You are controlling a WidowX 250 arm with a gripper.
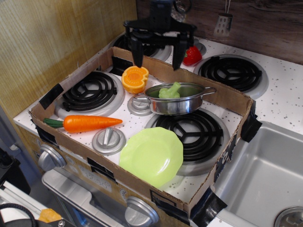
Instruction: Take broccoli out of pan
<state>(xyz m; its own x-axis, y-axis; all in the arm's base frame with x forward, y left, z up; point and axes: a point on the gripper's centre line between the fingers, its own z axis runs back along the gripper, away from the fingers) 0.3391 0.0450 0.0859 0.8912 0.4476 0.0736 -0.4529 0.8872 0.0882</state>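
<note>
One broccoli (pixel 169 91) lies in my pan (pixel 176 99), its long side running left to right. My gripper (pixel 157 56) hangs spread wide just behind it.

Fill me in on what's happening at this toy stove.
A robot arm's gripper hangs open above the back wall of the cardboard tray, holding nothing. The broccoli sits in the steel pan, just in front of and below it. A carrot, an orange half and a green plate lie untouched.
</note>
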